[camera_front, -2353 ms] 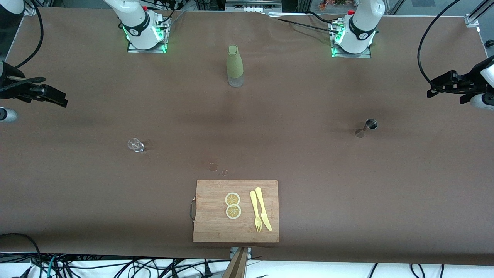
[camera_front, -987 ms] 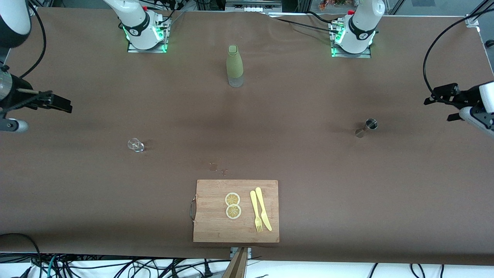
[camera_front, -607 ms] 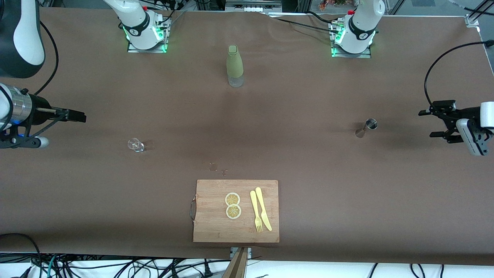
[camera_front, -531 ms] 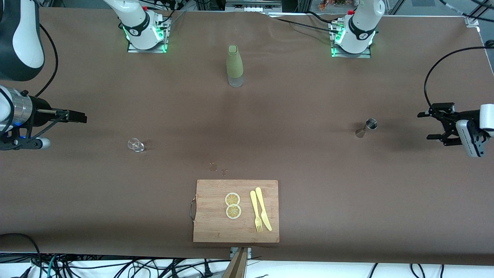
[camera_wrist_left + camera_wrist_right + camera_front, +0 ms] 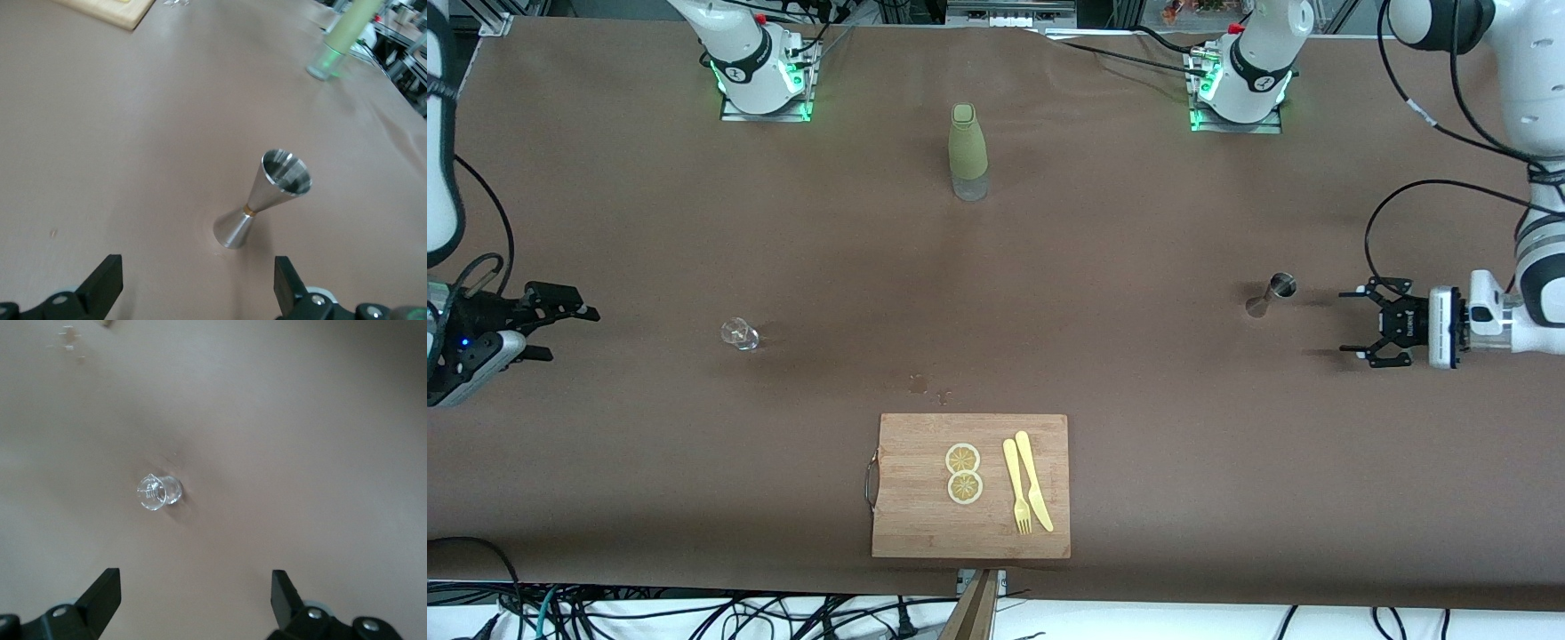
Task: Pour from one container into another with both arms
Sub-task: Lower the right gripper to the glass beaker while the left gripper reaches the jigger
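Observation:
A steel jigger [image 5: 1272,293] stands upright toward the left arm's end of the table. My left gripper [image 5: 1356,322] hangs low beside it, open and empty, pointing at it. In the left wrist view the jigger [image 5: 263,200] stands ahead of the left gripper [image 5: 193,290], clear of both fingers. A small clear glass [image 5: 740,334] sits toward the right arm's end. My right gripper [image 5: 565,333] is open and empty, well short of it. The right wrist view has the glass [image 5: 159,491] some way ahead of the right gripper [image 5: 193,597].
A green bottle [image 5: 967,153] stands mid-table between the arm bases. A wooden cutting board [image 5: 911,516] near the front edge carries two lemon slices [image 5: 963,459], a yellow fork [image 5: 1016,489] and a yellow knife [image 5: 1033,480]. Small wet spots [image 5: 919,384] lie just above the board.
Both arms have swung down and inward from the table's ends. The left gripper came in close to the jigger; the right gripper dropped too but is still well above the height of the glass. Both stayed open.

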Controlling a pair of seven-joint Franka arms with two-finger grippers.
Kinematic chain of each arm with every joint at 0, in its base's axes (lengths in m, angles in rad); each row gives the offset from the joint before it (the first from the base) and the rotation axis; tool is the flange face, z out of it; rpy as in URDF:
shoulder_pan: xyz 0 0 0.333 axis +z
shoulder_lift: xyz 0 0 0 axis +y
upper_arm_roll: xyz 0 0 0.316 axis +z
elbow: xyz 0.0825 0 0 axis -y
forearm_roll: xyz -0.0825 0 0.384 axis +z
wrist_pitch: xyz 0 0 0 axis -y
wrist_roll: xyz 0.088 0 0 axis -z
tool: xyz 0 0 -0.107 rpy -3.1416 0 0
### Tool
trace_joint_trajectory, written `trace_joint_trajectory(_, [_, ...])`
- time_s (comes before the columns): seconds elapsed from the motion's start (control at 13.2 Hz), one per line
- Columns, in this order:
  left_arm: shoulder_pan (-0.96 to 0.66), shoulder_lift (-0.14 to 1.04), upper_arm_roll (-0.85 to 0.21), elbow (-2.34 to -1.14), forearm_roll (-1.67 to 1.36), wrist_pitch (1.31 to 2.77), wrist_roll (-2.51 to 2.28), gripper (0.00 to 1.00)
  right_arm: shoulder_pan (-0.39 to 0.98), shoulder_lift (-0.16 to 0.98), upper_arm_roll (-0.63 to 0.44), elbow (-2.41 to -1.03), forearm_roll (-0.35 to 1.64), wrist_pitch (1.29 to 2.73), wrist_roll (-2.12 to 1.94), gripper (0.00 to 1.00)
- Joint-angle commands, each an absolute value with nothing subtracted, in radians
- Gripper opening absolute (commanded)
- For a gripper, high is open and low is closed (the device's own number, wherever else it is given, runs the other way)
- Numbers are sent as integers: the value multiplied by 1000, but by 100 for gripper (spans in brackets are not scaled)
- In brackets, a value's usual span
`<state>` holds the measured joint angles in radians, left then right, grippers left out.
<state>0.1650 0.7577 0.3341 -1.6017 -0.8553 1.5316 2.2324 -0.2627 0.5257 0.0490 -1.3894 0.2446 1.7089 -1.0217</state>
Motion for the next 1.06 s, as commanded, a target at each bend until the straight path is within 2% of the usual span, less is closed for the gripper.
trace_joint_trajectory(0.0, [160,829,347,-1585,-932,1491,2460,100,-270,583,48,-1391,333,1717,-1239,100])
trace_joint_trajectory(0.23, [149,917,350,-1583,-1011,1454,2604,99,-271,665,48,-1402,437,1694,-1441,100])
trace_joint_trajectory(0.46, [117,957,350,-1589,-1020,1389,2663,98,-278,730,48,-1405,479,1677,-1618,100])
trace_joint_trajectory(0.61, [104,971,348,-1591,-1022,1342,2690,98,-290,765,48,-1425,509,1674,-1711,100])
trace_joint_trajectory(0.99, [103,969,350,-1588,-1022,1279,2753,92,-305,868,32,-1485,736,1686,-1997,100])
